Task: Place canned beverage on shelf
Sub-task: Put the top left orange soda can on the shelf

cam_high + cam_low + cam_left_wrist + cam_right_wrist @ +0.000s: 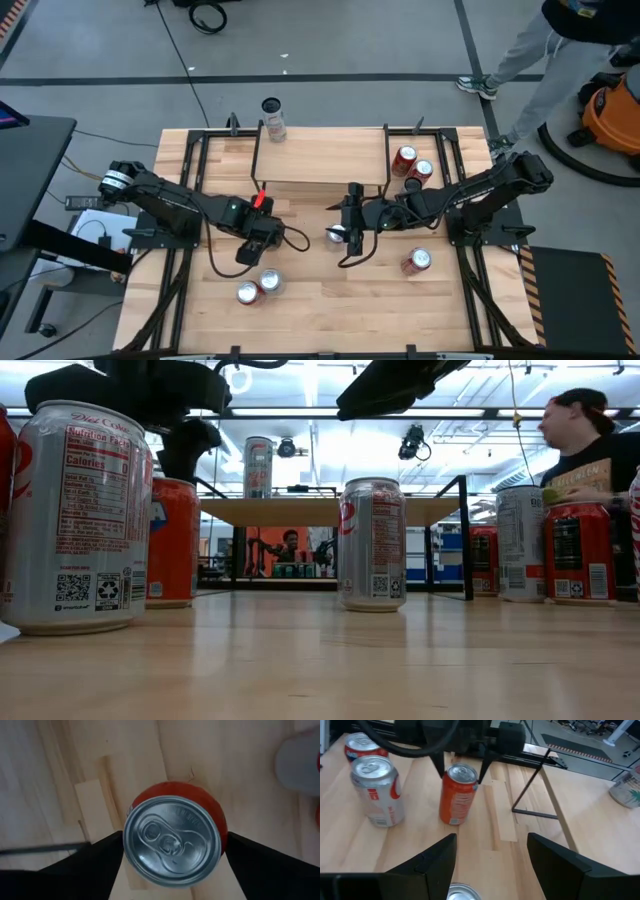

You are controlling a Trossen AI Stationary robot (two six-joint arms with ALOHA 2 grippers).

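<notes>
- Left end effector (258, 237): positioned over the desk (330, 310), just in front of the shelf's left end.
- Left end effector state: fingers (85, 870) spread wide, one on each side of an orange can (172, 840). The can stands upright between them. The fingertips meet the can on both sides in the left wrist view, but no firm grip is confirmed.
- The right wrist view shows the same orange can (457, 795) standing on the desk with the left end effector's fingertips at its rim.
- Just beside the left end effector, on the side away from the shelf, stand two more cans: a silver can (247, 293) and a red-and-silver can (268, 282).
- Right end effector (350, 232): positioned near the middle of the desk, in front of the shelf's right end.
- Right end effector state: fingers (432, 857) partly open, holding nothing. A silver can top (462, 892) sits directly below it.
- Shelf (320, 155): a light-wood board on thin black legs, at the far side of the desk, beyond both end effectors. One tall can (272, 118) stands at its far left corner.
- Two red cans (411, 165) stand beside the shelf's right end; another can (417, 261) stands near the right arm.
- A person (590, 445) shows beyond the desk.
</notes>
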